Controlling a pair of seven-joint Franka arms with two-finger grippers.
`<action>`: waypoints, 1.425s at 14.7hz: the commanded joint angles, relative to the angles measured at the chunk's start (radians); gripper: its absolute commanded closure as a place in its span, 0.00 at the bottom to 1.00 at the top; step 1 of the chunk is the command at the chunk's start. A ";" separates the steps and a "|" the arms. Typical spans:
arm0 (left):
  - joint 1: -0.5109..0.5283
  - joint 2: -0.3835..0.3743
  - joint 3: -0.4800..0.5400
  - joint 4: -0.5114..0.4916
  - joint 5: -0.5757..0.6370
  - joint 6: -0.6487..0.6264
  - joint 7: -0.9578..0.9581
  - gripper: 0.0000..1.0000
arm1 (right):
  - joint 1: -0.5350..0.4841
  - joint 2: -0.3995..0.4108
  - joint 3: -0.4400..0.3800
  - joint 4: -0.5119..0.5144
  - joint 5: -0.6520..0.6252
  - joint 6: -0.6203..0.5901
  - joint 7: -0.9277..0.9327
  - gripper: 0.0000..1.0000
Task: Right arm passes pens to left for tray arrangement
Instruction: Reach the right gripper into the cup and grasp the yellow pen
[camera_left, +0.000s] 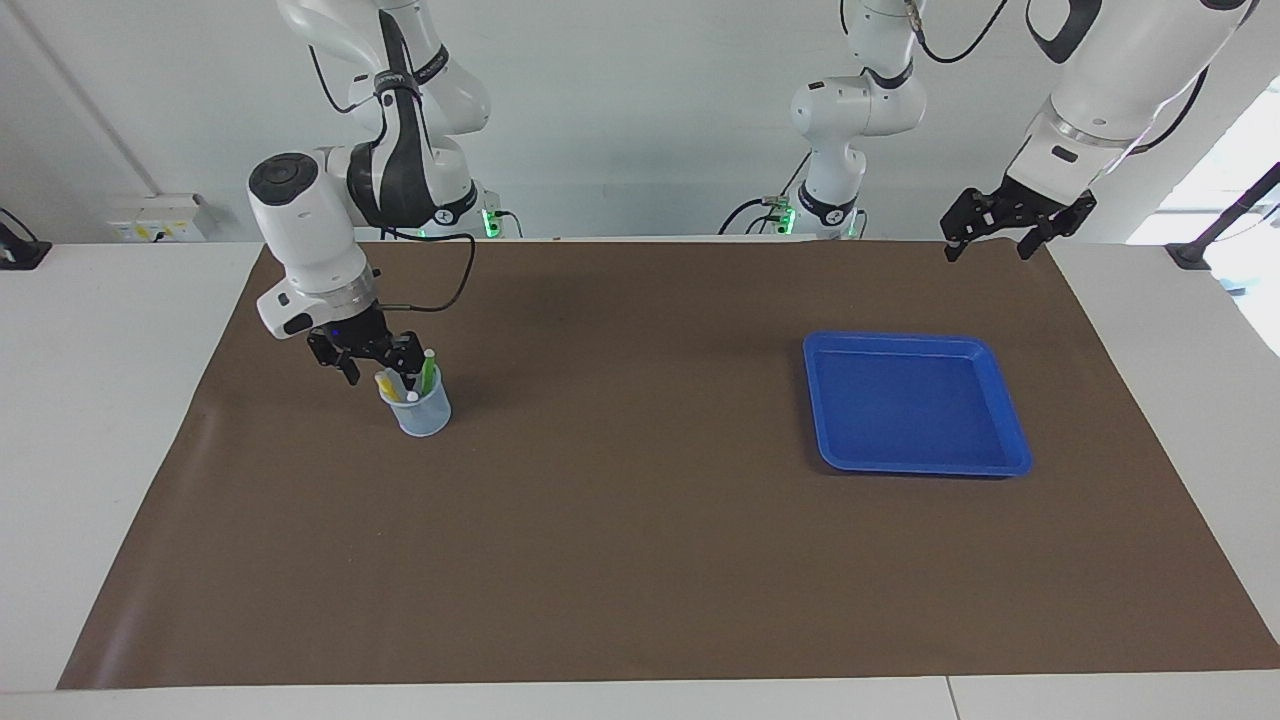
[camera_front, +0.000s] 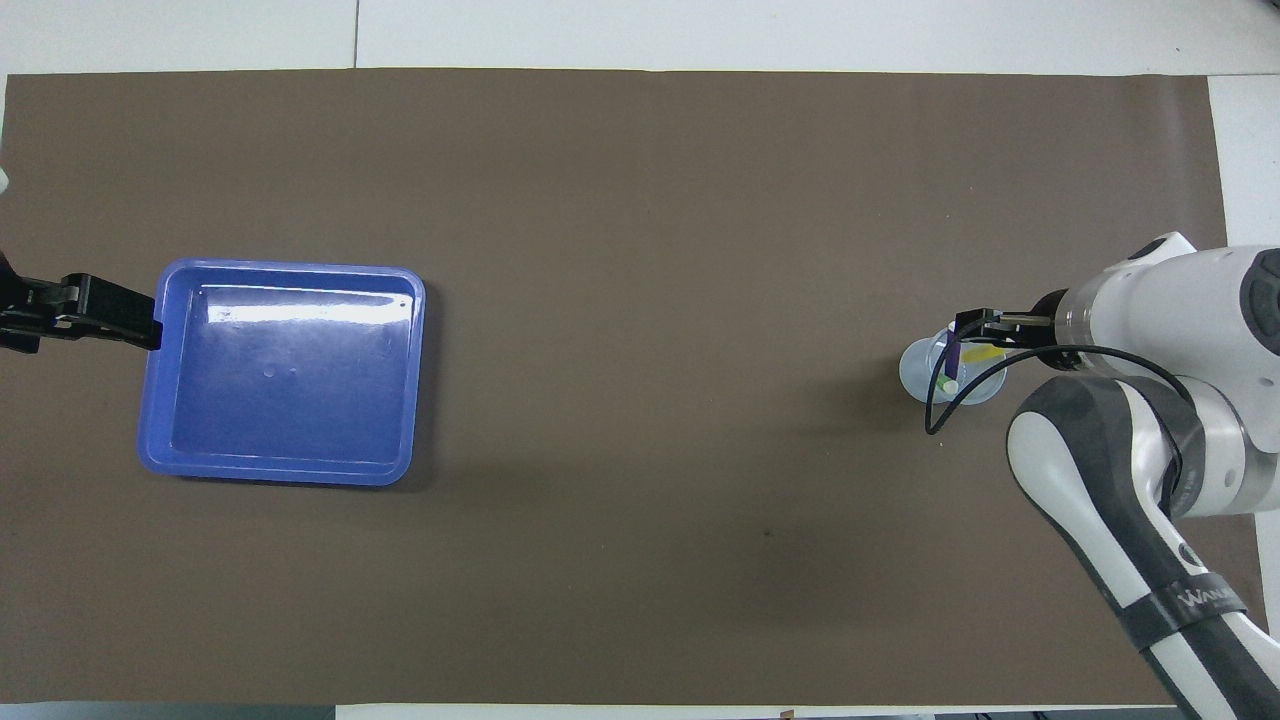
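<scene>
The right gripper (camera_left: 378, 368) hangs low at the mouth of the plastic cup (camera_left: 416, 405), jaws parted around the yellow pen (camera_left: 386, 387) and not yet holding it. The green pen (camera_left: 428, 372) and purple pen (camera_front: 952, 360) lean in the same cup, so a finger could snag a neighbour or tip the light cup. The left gripper (camera_left: 1005, 222) waits open over the mat's edge near the empty tray (camera_left: 914, 404).

Both big arms were glossy white with dark grey joint panels and a silvery wrist ring, each ending in a black two-finger end effector, the right end effector (camera_left: 377, 372) bearing a small blue light and a looping black cable, the left end effector (camera_left: 985, 243) lacking that light.
</scene>
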 joint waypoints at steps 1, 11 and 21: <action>0.003 -0.007 0.001 -0.010 0.000 0.002 0.005 0.00 | -0.009 -0.018 0.006 -0.019 0.018 0.003 0.009 0.31; 0.006 -0.018 0.003 -0.031 0.000 -0.001 0.003 0.00 | -0.012 -0.029 0.006 -0.016 0.020 -0.044 0.000 0.59; 0.006 -0.023 0.003 -0.039 0.000 0.003 0.005 0.00 | -0.023 -0.065 0.007 0.010 0.020 -0.050 0.011 1.00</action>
